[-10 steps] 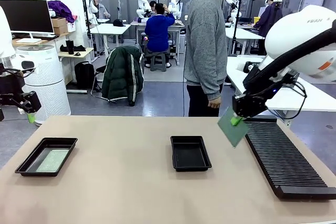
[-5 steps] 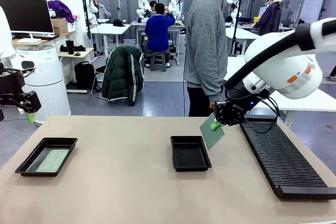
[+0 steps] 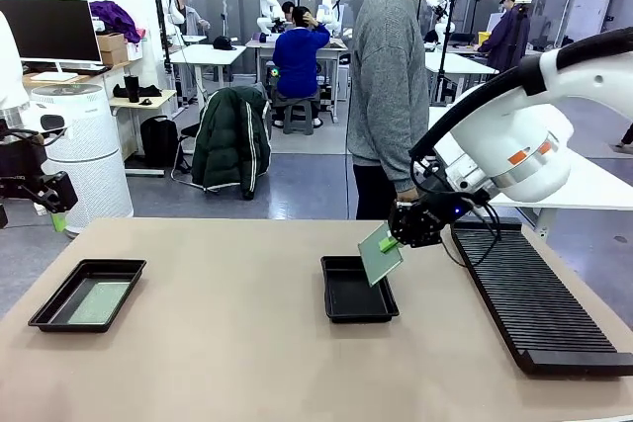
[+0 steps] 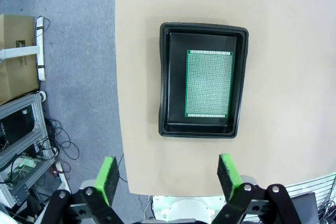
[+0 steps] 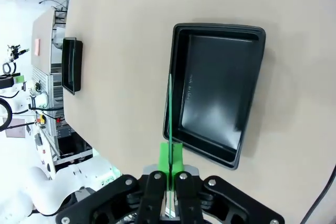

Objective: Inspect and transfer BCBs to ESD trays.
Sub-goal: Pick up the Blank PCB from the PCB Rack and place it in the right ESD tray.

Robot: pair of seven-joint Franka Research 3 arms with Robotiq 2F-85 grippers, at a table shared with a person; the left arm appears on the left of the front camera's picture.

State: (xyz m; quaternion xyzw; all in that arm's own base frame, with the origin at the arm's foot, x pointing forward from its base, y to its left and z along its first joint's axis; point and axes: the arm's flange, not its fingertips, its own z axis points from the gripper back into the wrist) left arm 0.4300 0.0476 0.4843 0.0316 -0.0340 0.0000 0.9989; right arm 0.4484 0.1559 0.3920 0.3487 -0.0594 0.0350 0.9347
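Observation:
My right gripper (image 3: 389, 242) is shut on the top edge of a green BCB (image 3: 380, 253), which hangs tilted just above the right rim of the middle ESD tray (image 3: 357, 289). In the right wrist view the BCB (image 5: 169, 113) shows edge-on between the green pads (image 5: 164, 161), over the bare black tray (image 5: 215, 90). At the table's left, a second ESD tray (image 3: 87, 294) holds another BCB (image 3: 100, 300) lying flat. My left gripper (image 4: 168, 174) hovers open high above that tray (image 4: 202, 80), with its BCB (image 4: 208, 83) straight below.
A long black ribbed rack (image 3: 534, 301) lies along the table's right side. A person in a grey sweater (image 3: 389, 81) stands at the far edge, behind the middle tray. The left arm's hardware (image 3: 28, 185) sits off the table's left corner.
My right arm has carried the BCB leftward and down, from beside the rack to just over the middle tray's right rim. The left arm has stayed still.

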